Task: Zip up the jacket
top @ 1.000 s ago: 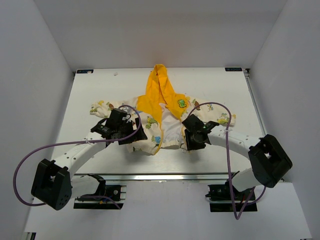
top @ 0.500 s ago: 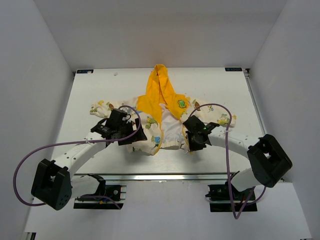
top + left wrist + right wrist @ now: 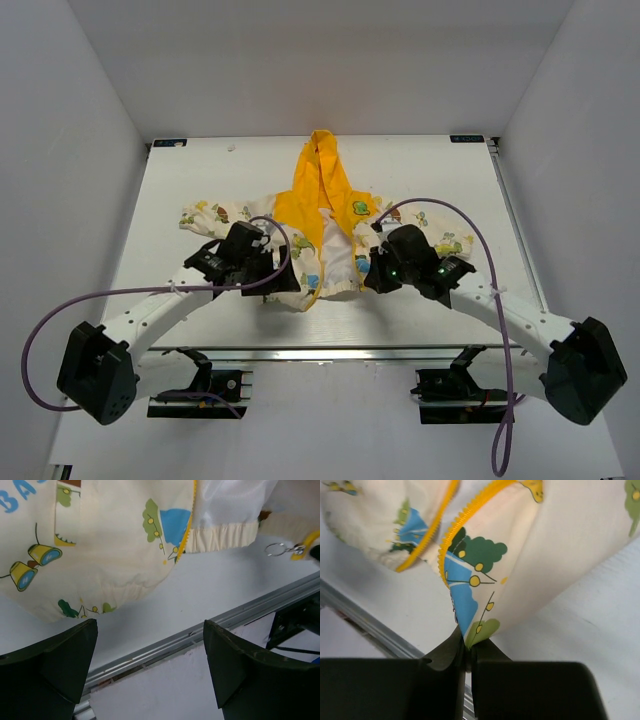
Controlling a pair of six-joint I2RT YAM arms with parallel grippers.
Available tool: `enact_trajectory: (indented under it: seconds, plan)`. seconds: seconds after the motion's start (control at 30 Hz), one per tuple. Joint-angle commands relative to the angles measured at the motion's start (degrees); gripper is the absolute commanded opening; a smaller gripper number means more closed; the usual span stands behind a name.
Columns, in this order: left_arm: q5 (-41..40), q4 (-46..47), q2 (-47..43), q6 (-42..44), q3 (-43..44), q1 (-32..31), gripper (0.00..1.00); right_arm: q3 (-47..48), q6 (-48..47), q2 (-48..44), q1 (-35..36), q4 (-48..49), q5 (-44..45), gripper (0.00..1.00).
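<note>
Jacket [image 3: 560, 545] hem is clamped in the right gripper [image 3: 466, 652]. Left gripper [image 3: 150, 665] gapes wide, blue "BA" print [image 3: 17, 494] beyond its left finger.

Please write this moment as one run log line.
jacket: unzipped | right tool: shut on jacket's bottom corner | left tool: open, empty

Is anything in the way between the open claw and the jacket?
No. Only bare table lies between the open left gripper and the jacket hem. The right gripper pinches the jacket's other front corner.
</note>
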Motion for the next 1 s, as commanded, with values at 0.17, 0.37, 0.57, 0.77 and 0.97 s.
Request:
enact_trajectory:
  seconds: [0.17,0.37,0.57,0.77,0.97]
  plan:
    - [-8.9,-4.3,3.8,0.9,4.0,-7.4,0.91,-2.5,-2.9,-4.4,-1.1,10.3,-11.1,0.00]
    - [-10.9,-2.2,9.8,2.2,4.0,-8.3,0.85,-3.2,-1.8,-4.9,-2.6,11.6,-11.9,0.00]
    - [-17.4,-2.0,12.6,3.5,5.6,-13.3,0.84,-3.7,-1.2,-3.7,-4.5,10.5,-12.9,0.00]
    - [-24.7,-4.0,15.2,6.3,9.5,-19.6,0.82,-4.4,-1.2,-3.6,-5.3,10.5,-14.0,0.00]
    - [-35.6,-8.3,15.4,6.9,12.3,-23.9,0.93,-4.7,-1.7,-3.8,-5.8,10.2,-14.7,0.00]
